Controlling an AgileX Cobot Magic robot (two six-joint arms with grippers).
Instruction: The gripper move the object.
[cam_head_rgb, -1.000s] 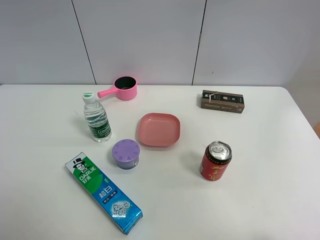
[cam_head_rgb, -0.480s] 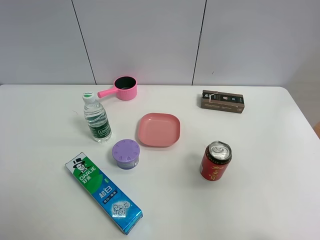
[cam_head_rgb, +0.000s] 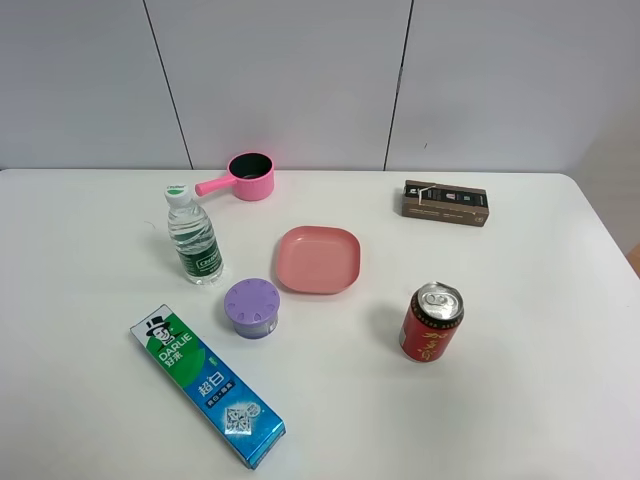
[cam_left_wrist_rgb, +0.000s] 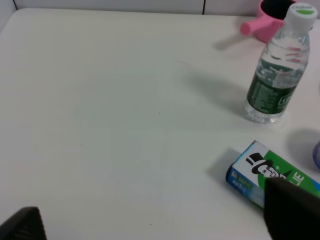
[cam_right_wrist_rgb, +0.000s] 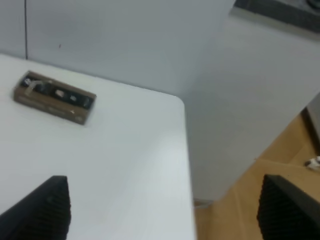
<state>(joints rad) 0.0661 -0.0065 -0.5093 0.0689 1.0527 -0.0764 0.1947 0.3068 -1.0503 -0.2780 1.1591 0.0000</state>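
Observation:
The clear water bottle (cam_head_rgb: 194, 238) with a green label and white-green cap stands upright on the white table (cam_head_rgb: 520, 400), left of the pink plate. It also shows in the left wrist view (cam_left_wrist_rgb: 277, 75). Neither arm shows in the high view. In the left wrist view my left gripper (cam_left_wrist_rgb: 152, 212) is open and empty, with its dark fingertips (cam_left_wrist_rgb: 292, 210) wide apart, well short of the bottle. In the right wrist view my right gripper (cam_right_wrist_rgb: 164, 190) is open and empty over the table's far right corner.
On the table are a pink saucepan (cam_head_rgb: 245, 177), a pink square plate (cam_head_rgb: 318, 259), a purple lidded cup (cam_head_rgb: 251, 306), a toothpaste box (cam_head_rgb: 206, 384), a red can (cam_head_rgb: 431, 322) and a brown box (cam_head_rgb: 445, 202). The table edge drops to the floor (cam_right_wrist_rgb: 260, 195).

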